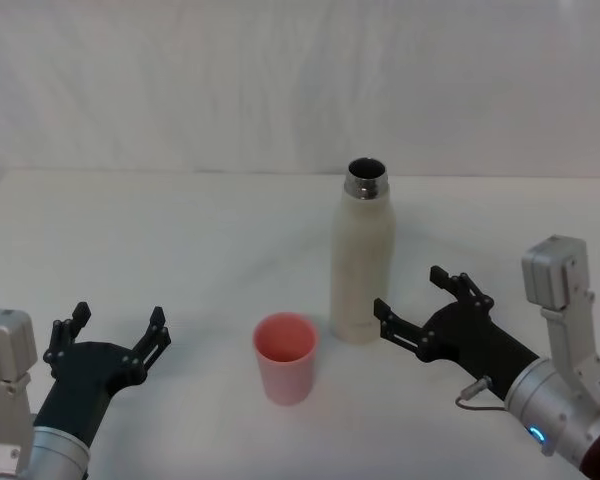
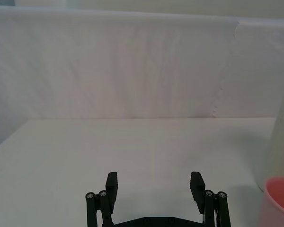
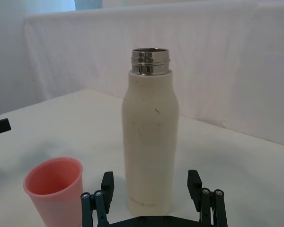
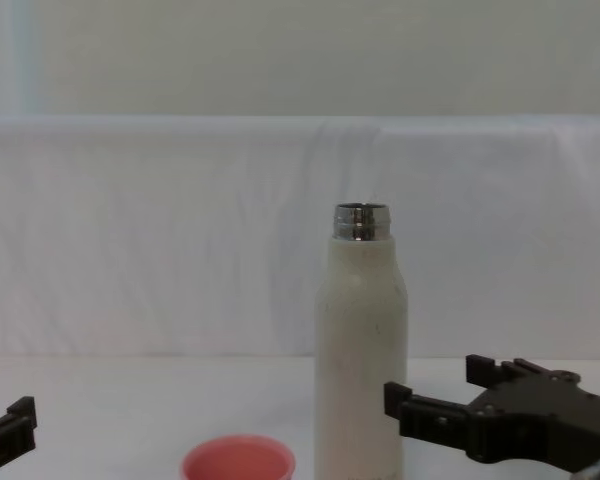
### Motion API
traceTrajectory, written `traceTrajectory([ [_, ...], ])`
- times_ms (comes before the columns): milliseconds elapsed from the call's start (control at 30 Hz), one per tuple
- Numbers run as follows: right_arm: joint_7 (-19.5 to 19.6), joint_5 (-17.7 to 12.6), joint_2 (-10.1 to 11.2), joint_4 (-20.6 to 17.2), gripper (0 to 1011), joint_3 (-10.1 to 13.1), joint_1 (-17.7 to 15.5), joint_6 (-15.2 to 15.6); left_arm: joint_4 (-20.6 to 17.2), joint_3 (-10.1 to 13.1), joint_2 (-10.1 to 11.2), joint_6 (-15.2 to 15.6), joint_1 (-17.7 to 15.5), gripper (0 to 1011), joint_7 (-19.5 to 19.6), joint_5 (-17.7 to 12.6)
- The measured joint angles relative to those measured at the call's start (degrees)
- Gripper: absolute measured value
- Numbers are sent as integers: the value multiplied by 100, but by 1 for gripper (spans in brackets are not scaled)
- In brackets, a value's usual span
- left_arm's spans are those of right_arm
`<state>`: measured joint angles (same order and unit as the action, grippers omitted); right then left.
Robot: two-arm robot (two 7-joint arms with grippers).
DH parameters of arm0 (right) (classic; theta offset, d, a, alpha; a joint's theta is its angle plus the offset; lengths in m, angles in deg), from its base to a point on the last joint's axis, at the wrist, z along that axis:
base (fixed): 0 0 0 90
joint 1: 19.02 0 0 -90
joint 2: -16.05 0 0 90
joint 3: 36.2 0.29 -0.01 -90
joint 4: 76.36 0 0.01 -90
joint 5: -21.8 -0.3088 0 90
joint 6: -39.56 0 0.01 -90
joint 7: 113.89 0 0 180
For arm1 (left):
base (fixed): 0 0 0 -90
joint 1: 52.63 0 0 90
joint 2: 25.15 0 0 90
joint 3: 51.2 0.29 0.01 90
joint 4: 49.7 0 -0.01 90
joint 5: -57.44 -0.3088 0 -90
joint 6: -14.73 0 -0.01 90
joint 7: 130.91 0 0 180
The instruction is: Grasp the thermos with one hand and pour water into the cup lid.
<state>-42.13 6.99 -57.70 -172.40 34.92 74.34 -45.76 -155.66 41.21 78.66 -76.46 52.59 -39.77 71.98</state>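
Bright, even light; soft shadows

The thermos [image 3: 150, 146] has a matt, faintly speckled cream body and a glossy steel threaded neck (open-mouthed). The cup lid [image 3: 55, 189] looks smooth matt plastic; the tablecloth [image 1: 180, 240] is white cloth.

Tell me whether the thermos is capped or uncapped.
Uncapped: the thermos stands upright with its bare steel threaded neck open at the top, no lid on it.

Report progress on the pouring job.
Done: the thermos stands upright, uncapped, beside the cup lid. In hand: the right gripper, open, is close beside the thermos, not gripping. Left gripper idles open. Left: grasp, lift, pour.
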Motion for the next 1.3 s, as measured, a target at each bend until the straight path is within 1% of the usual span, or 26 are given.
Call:
traceTrajectory([
  [233,31,14,-76,210,1001,-119,192,-8,0,0,0,0,0,1001,0,0],
  [567,59,32,-195,492,1001,-216,446,-1,0,0,0,0,0,1001,0,0],
  [967,51,12,-304,750,1001,-276,667,3,0,0,0,0,0,1001,0,0],
  [1300,43,-35,-380,885,1001,-301,813,-22,0,0,0,0,0,1001,0,0],
])
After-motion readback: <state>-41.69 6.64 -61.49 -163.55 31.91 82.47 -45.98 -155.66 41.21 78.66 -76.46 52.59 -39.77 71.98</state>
